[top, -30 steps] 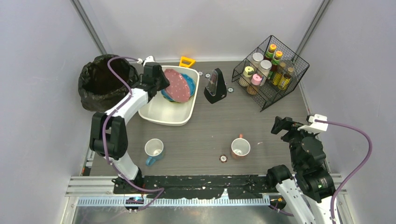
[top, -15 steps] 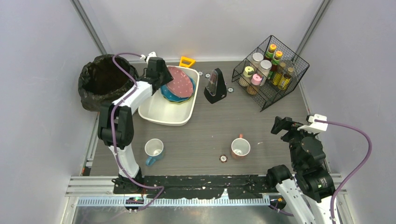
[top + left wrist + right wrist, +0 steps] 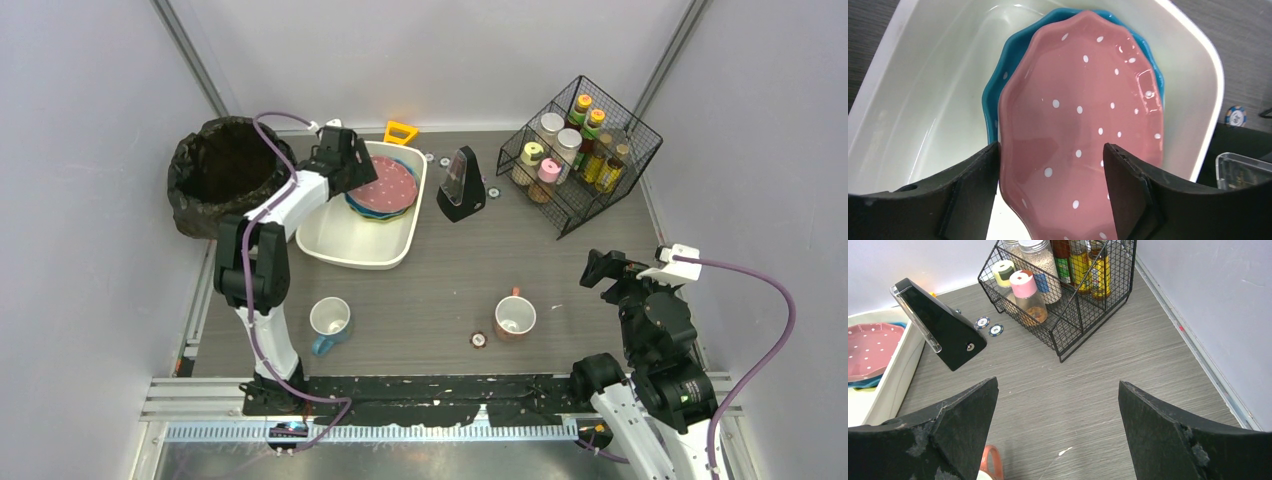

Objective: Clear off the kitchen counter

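The kitchen counter (image 3: 430, 290) is dark wood-grain. A white tub (image 3: 355, 250) stands at its back left. Inside it a pink dotted plate (image 3: 385, 185) lies on a blue plate (image 3: 362, 212). My left gripper (image 3: 345, 165) hovers over the stacked plates. In the left wrist view its jaws (image 3: 1050, 150) stand open on either side of the pink plate's (image 3: 1083, 130) near edge, not gripping it. A white mug with a blue handle (image 3: 329, 318) and an orange mug (image 3: 515, 317) stand on the counter near the front. My right gripper (image 3: 600, 270) is open above the counter's right side, holding nothing.
A black bin bag (image 3: 220, 175) sits left of the tub. A black wedge stand (image 3: 460, 187) and a wire rack of spice jars (image 3: 580, 155) are at the back. A yellow item (image 3: 401, 132) lies behind the tub. A small chip (image 3: 479, 340) lies by the orange mug.
My left gripper has opened and moved down. The pink plate went from tilted in its grip to lying on the blue plate. The right arm is still.
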{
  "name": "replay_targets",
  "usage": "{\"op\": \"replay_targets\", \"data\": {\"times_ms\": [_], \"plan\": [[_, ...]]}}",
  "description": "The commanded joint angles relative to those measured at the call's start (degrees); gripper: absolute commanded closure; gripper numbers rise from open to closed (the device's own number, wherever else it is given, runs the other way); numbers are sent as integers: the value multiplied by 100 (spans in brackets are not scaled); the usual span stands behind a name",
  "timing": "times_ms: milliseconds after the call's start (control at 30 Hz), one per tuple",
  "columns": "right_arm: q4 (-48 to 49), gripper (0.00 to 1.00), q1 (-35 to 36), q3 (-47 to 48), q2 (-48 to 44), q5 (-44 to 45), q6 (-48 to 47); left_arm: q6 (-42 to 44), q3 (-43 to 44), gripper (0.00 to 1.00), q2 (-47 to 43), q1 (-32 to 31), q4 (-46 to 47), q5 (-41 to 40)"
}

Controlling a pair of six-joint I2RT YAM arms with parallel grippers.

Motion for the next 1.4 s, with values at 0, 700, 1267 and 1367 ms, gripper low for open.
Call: {"op": "replay_targets", "data": {"times_ms": [0, 700, 1267, 1367], "plan": [[320, 5, 19, 18, 118, 24, -31, 469, 588, 25, 216, -98, -358, 147], [300, 5, 19, 12, 116, -92, -39, 1236, 1615, 0, 594, -409, -1701, -589], [198, 5, 23, 137, 374, -672, 3, 783, 714, 0, -1251, -422, -1344, 465], [4, 5, 20, 339, 735, -809, 92, 674, 400, 0, -1903, -429, -1334, 680]]}}
